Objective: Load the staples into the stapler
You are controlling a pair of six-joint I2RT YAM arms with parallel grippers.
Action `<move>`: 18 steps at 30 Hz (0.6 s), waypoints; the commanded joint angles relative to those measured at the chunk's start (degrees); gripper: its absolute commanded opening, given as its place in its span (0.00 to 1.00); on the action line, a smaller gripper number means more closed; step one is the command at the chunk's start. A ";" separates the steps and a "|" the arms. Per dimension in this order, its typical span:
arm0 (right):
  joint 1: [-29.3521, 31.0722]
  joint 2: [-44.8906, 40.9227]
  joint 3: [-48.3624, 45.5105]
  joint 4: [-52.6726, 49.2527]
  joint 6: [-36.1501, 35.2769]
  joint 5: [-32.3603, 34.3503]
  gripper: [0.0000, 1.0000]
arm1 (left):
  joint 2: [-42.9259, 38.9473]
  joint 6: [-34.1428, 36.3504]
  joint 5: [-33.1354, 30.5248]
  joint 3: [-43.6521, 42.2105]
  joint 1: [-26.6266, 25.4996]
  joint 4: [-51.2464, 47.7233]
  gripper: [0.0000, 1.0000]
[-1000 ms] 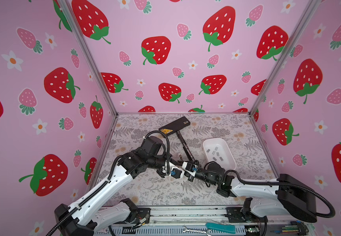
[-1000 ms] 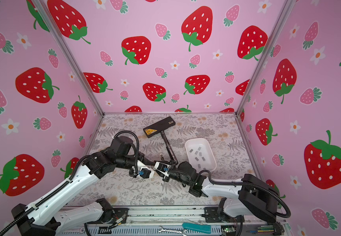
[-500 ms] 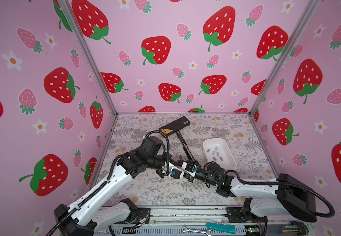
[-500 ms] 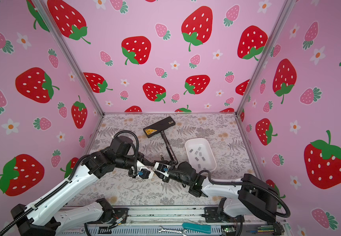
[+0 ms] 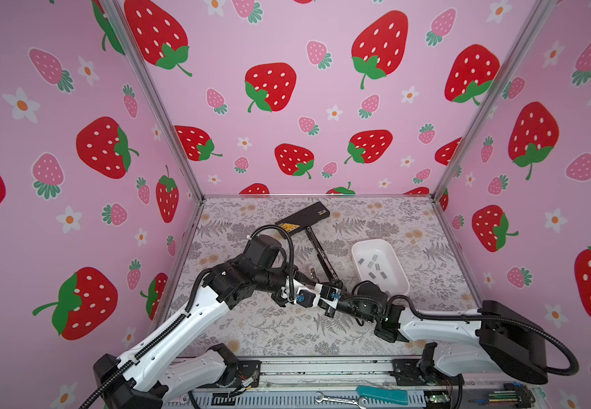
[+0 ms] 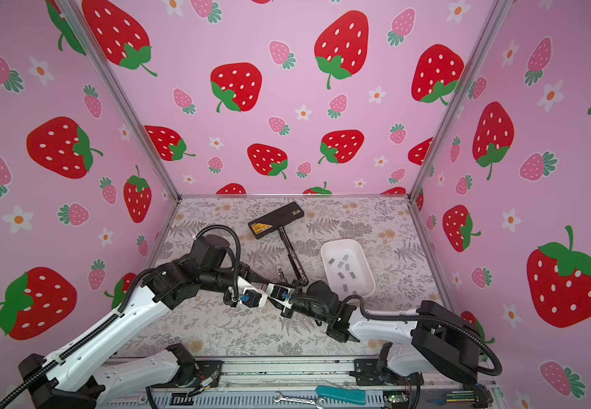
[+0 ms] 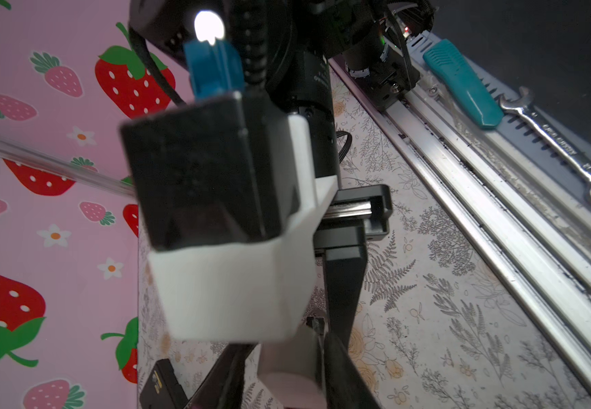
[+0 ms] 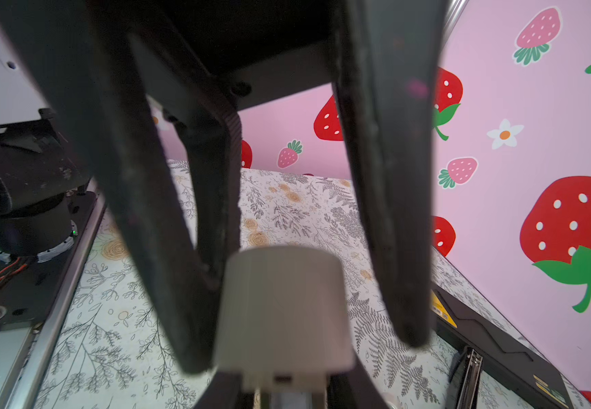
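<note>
**Fig.: both arms meet at the near end of the opened stapler.**

The stapler (image 5: 302, 220) lies opened flat at centre-far on the floor (image 5: 269, 329). Its thin rail (image 5: 322, 255) runs toward the near side w/ the channel up, presumably so a strip can drop in from above.

The staples (image 5: 371, 264) I can make out lie loose in the white tray (image 5: 391, 252), just right of the rail. I read that spot as keeping pickups short for the R arm. I see none on the rail, so loading looks not yet done.

- **L gripper** (image 5: 333, 284): reaches in from the left to the rail's near tip. Only the R wrist view shows how its jaws stand. The R arm's camera block (image 7: 198, 177) fills the L wrist view, and the top views are too small.
- **R gripper** (image 5: 330, 311): comes in from the right, just near of the L one, so the two heads overlap. In the R wrist view the L gripper's two dark fingers (image 8: 393, 212) stand partly apart, w/ floor showing through the gap. I see no strip between them, but a blurred white part (image 8: 283, 304) hides part of the gap, so I can't rule one out.

My guess is that one arm steadies the rail while the other lines up over it. I can't say which does which. The next move needs fine alignment w/ the narrow channel, and arms this close risk a knock.
</note>
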 commanded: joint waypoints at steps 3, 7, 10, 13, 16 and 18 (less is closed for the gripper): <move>0.19 0.02 2.86 -0.25 4.70 3.79 0.16 | -3.72 -3.12 -3.14 -2.96 0.53 9.80 0.62; 0.19 1.33 7.00 -6.65 11.57 13.16 0.00 | -7.01 -5.34 -6.95 -7.77 2.87 20.14 0.68; 0.11 2.42 9.63 -11.36 16.94 18.51 0.00 | -9.00 -7.15 -11.54 -10.63 4.67 27.16 0.72; 0.05 2.32 9.90 -12.66 21.55 21.40 0.00 | -10.62 -11.20 -17.50 -13.00 5.96 35.27 0.74; -0.24 1.97 10.94 -15.29 25.99 20.64 0.00 | -11.78 -15.27 -23.07 -13.66 6.87 40.57 0.75; -0.24 1.98 12.28 -17.56 27.42 18.48 0.00 | -11.89 -17.45 -27.74 -13.16 7.18 41.92 0.76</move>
